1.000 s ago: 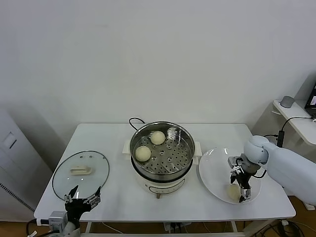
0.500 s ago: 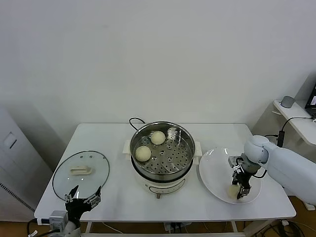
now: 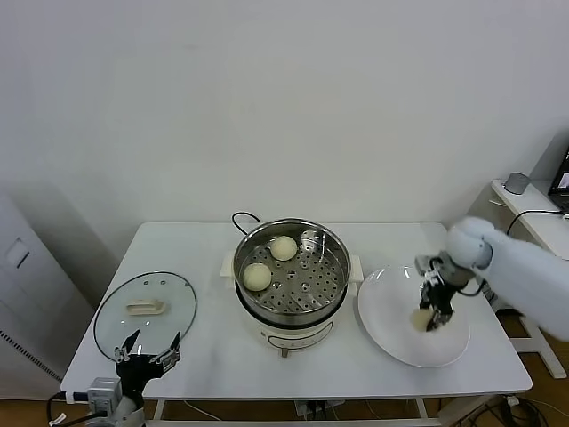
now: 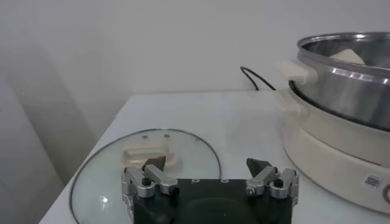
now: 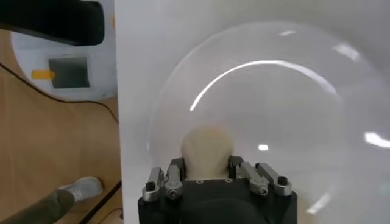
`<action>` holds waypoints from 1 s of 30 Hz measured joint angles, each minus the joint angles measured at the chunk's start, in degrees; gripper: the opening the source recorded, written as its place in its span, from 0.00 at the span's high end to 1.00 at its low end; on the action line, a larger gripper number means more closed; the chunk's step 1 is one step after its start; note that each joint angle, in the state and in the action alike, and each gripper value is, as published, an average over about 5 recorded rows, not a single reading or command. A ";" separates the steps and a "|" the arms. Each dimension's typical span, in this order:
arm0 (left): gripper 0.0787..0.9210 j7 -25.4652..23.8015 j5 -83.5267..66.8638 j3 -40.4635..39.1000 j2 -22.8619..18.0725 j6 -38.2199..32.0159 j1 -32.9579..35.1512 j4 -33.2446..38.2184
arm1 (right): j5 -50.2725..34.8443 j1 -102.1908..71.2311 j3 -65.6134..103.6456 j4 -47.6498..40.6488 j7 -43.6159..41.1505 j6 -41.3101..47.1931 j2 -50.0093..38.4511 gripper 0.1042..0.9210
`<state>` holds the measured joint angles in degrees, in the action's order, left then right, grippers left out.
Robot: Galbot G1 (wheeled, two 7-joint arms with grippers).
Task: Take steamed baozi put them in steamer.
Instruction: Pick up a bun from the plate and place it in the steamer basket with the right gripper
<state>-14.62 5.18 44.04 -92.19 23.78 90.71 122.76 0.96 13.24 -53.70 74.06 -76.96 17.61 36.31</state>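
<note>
Two cream-white round dough buns [image 3: 269, 262] sit in the shiny perforated steel steamer [image 3: 331, 253]; my right gripper [image 3: 435, 317] pinches a third bun [image 5: 208, 148] over the flat white round plate [image 3: 387, 327]. Squeezing loosely could drop it. My left gripper [image 4: 209, 174] waits spread, near-left.

The right gripper [image 5: 209, 169] has its jaws closed against both sides of a cream baozi [image 5: 207, 148]. Beyond it lies the white plate [image 5: 286, 115] on the white bench [image 5: 137, 73]. Wooden floor [image 5: 55, 152] shows past the bench edge at nine o'clock.
</note>
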 measured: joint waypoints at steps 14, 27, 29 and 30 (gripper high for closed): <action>0.12 0.65 0.76 1.40 0.00 -0.47 0.07 1.44 | -17.88 23.99 -16.61 -9.49 -1.50 -3.62 17.93 0.60; 0.12 0.87 0.97 1.12 0.00 -0.97 0.04 1.68 | -15.67 26.50 -20.33 -9.87 -0.10 -34.70 28.31 0.59; 0.12 0.88 0.99 1.08 0.00 -0.98 -0.03 1.64 | -12.13 25.68 -20.19 -8.14 0.84 -38.89 28.84 0.59; 0.12 0.89 1.00 1.06 0.00 -0.98 -0.06 1.63 | -10.24 25.21 -20.07 -7.20 1.31 -40.77 29.10 0.59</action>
<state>-13.73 6.18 45.09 -92.20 22.80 90.66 124.39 -9.29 38.45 -73.77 66.86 -75.65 -23.16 65.41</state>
